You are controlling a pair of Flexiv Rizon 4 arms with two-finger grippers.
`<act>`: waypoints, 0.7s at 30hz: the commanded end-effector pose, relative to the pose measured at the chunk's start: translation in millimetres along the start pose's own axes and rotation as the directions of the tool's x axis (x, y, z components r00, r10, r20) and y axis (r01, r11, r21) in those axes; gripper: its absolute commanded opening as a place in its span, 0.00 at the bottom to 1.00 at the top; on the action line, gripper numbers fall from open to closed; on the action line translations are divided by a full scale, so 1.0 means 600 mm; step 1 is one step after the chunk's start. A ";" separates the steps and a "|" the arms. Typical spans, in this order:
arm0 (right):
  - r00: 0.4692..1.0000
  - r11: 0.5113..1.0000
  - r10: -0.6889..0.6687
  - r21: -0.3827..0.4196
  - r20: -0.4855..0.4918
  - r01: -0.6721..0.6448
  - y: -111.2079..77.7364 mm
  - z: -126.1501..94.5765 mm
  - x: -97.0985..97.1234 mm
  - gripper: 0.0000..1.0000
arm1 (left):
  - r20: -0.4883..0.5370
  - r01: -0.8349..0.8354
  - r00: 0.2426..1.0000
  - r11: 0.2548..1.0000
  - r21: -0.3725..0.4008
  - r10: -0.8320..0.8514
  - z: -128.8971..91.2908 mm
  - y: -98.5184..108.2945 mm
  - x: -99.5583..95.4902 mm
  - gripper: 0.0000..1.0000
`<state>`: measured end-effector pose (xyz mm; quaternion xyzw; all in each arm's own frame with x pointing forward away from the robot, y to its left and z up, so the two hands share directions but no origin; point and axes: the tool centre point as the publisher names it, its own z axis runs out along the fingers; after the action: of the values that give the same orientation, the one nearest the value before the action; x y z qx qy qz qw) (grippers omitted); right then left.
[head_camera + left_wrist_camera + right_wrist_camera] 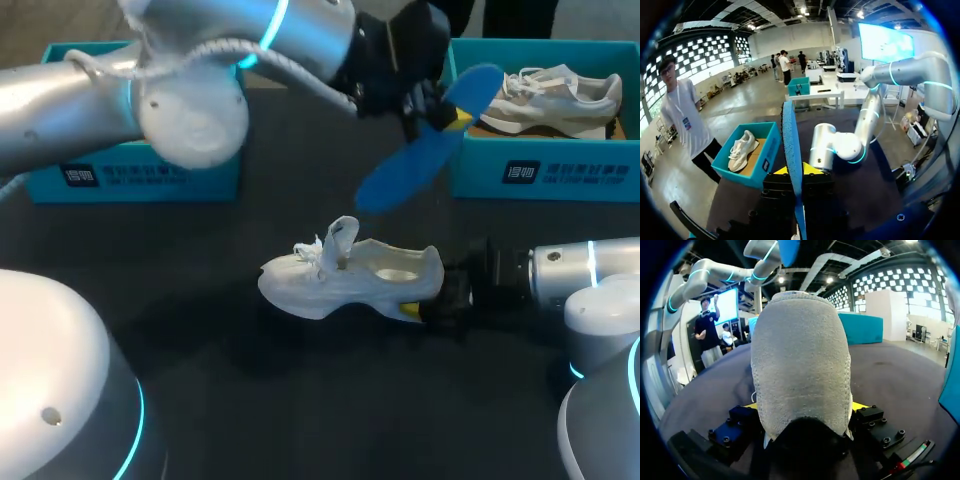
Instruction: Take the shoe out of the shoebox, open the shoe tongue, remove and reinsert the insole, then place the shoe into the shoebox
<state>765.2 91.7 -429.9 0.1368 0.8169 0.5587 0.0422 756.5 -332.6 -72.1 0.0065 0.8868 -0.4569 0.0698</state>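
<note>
A blue insole hangs in the air above the table, and my left gripper is shut on its upper part. In the left wrist view the insole stands edge-on between the fingers of the left gripper. Below it, a white shoe rests on the dark table with its tongue raised and its toe pointing left. My right gripper clasps the heel from both sides. Seen from the right wrist, the grey knit heel fills the space between the yellow tips of the right gripper.
A teal shoebox at the back right holds another pale shoe. A second teal shoebox stands at the back left, partly hidden by my left arm. Bare table lies in front of the white shoe.
</note>
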 end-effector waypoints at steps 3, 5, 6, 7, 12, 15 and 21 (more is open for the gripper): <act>1.000 1.000 0.001 0.003 0.002 -0.001 -0.003 0.003 0.001 0.00 | -0.117 0.010 0.993 1.000 0.028 -0.007 -0.062 -0.014 0.005 0.00; 1.000 1.000 0.001 0.003 0.002 -0.001 -0.003 0.003 0.001 0.00 | -0.135 0.010 0.991 0.999 0.034 -0.005 -0.075 -0.021 0.008 0.00; 1.000 1.000 0.001 0.003 0.002 -0.001 -0.003 0.003 0.001 0.00 | -0.131 0.010 0.991 0.999 0.034 -0.005 -0.088 -0.025 0.010 0.00; 1.000 1.000 0.001 0.003 0.002 -0.001 -0.003 0.003 0.001 0.00 | -0.131 0.010 0.991 0.999 0.034 -0.005 -0.088 -0.025 0.010 0.00; 1.000 1.000 0.001 0.003 0.002 -0.001 -0.003 0.003 0.001 0.00 | -0.131 0.010 0.991 0.999 0.034 -0.005 -0.088 -0.025 0.010 0.00; 1.000 1.000 0.001 0.003 0.002 -0.001 -0.003 0.003 0.001 0.00 | -0.131 0.010 0.991 0.999 0.034 -0.005 -0.088 -0.025 0.010 0.00; 1.000 1.000 0.001 0.003 0.002 -0.001 -0.003 0.003 0.001 0.00 | -0.131 0.010 0.991 0.999 0.034 -0.005 -0.088 -0.025 0.010 0.00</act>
<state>765.2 91.7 -429.9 0.1368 0.8169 0.5587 0.0422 743.4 -300.3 -29.4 0.0337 0.8820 -0.4700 0.0097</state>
